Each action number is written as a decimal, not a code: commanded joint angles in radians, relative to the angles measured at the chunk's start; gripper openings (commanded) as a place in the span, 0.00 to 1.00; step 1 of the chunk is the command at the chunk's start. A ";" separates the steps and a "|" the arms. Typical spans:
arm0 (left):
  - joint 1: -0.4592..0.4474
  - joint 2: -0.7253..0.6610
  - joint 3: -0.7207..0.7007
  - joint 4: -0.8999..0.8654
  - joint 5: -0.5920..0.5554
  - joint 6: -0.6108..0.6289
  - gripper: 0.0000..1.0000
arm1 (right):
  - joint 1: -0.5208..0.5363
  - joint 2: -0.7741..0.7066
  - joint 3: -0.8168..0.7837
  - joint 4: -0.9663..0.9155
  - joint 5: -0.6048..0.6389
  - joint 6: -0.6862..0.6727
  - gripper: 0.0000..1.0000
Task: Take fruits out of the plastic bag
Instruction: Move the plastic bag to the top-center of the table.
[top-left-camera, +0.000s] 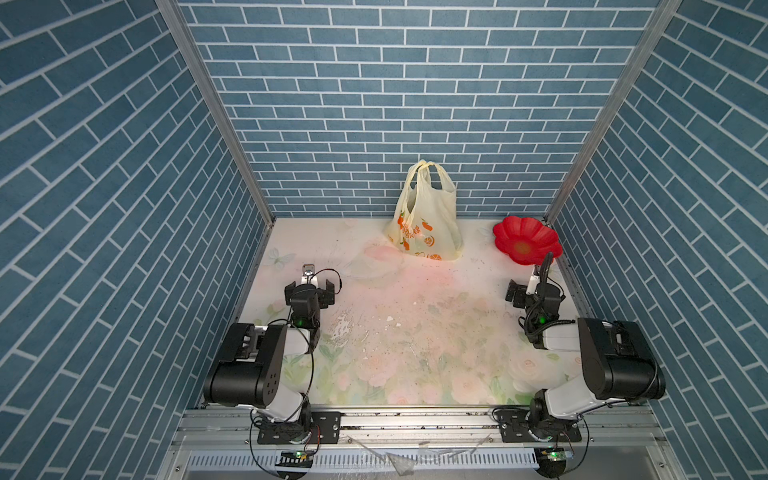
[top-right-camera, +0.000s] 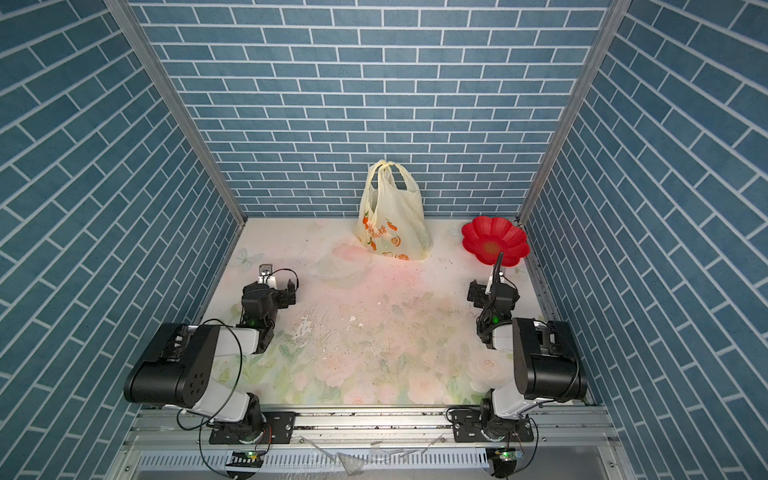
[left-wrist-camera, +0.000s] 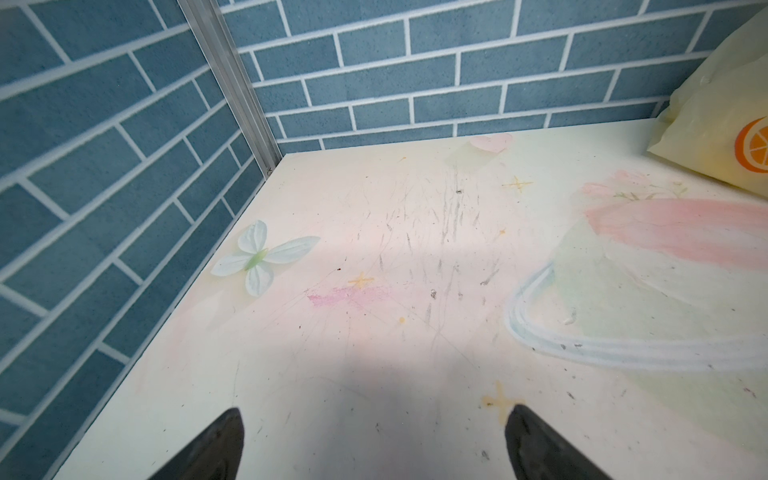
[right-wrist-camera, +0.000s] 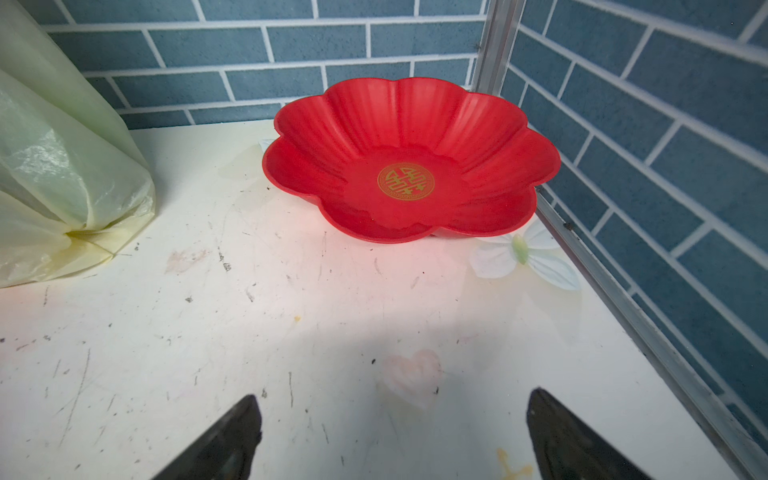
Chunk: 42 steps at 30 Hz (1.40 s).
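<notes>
Three brick walls (top-left-camera: 407, 104) enclose the scuffed tabletop (top-left-camera: 415, 332) and plastic bag (top-left-camera: 430, 220).

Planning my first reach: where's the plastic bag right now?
In both top views the plastic bag stands by the back wall, mid-table, left of the red plate.

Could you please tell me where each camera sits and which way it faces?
Top views: above the front rail, looking down toward the back wall; left arm, right arm, the crinkly cream-yellow plastic bag and red flower-shaped plate show.
Left wrist: faces the back-left corner; open left gripper shows.
Right wrist: faces the plate; open right gripper shows.
Shared: both wrist views catch the bag.
</notes>
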 joint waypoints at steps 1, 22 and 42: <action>0.009 0.005 0.013 -0.005 0.006 -0.001 0.99 | -0.005 0.002 0.005 0.015 -0.008 -0.012 0.99; -0.121 -0.475 0.240 -0.701 -0.195 -0.311 0.99 | 0.026 -0.561 0.040 -0.455 -0.145 0.078 0.99; -0.308 -0.101 0.917 -0.971 0.329 -0.269 0.99 | 0.023 -0.816 0.259 -1.118 -0.251 0.445 0.98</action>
